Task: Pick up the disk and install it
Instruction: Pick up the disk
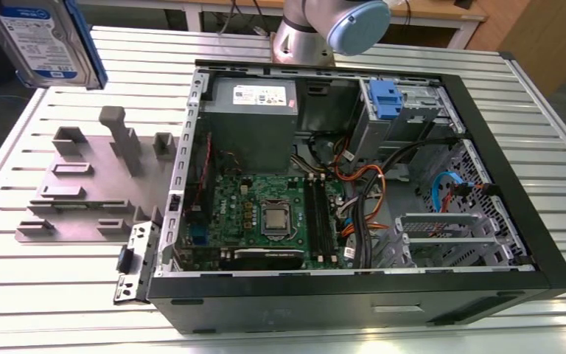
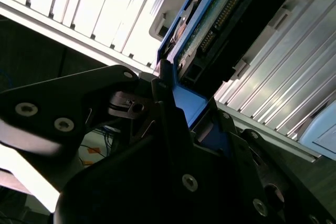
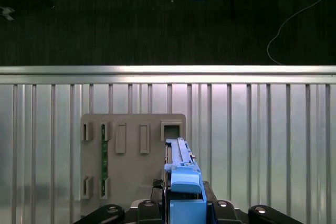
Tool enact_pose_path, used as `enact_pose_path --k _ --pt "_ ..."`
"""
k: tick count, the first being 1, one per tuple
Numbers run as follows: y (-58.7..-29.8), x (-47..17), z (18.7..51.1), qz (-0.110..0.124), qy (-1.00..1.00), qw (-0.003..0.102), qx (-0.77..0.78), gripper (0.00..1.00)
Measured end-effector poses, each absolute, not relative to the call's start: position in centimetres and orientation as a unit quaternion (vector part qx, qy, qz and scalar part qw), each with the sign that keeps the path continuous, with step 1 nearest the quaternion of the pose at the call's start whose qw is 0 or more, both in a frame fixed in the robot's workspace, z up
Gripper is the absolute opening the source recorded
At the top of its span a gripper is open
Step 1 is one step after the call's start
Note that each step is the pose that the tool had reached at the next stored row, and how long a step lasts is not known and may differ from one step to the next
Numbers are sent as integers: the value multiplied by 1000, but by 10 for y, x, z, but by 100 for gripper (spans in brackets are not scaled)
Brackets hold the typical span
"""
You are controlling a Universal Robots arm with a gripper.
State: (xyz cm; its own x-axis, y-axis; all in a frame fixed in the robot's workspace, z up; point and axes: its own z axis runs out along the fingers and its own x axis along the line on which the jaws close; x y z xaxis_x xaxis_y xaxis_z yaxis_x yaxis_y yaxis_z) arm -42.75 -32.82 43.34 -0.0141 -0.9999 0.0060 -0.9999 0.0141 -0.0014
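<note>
The disk (image 1: 47,40), a silver drive with a white-and-blue label in a blue carrier frame, hangs in the air at the exterior view's upper left, above the table's far corner. In the second wrist view my gripper (image 2: 169,95) is shut on the blue carrier edge of the disk (image 2: 220,19). The first wrist view looks down along the disk (image 3: 181,174) edge-on, held between the black fingers (image 3: 149,205) over the grey fixture plate (image 3: 131,156). The open computer case (image 1: 519,243) lies flat to the exterior view's right of the disk.
The grey fixture plate (image 1: 86,184) with upright posts sits on the slatted metal table (image 1: 67,295) beside the case. Inside the case are a grey power supply (image 1: 251,103), the motherboard (image 1: 263,214), loose cables (image 1: 362,184) and a drive bay with a blue carrier (image 1: 386,99). The arm's base (image 1: 308,37) stands behind the case.
</note>
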Motion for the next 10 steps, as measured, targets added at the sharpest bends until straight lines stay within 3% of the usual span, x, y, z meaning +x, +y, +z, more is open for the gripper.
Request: enact_pose_path --k 10 --pt "-328 -427 441 3 -712 2 702 36"
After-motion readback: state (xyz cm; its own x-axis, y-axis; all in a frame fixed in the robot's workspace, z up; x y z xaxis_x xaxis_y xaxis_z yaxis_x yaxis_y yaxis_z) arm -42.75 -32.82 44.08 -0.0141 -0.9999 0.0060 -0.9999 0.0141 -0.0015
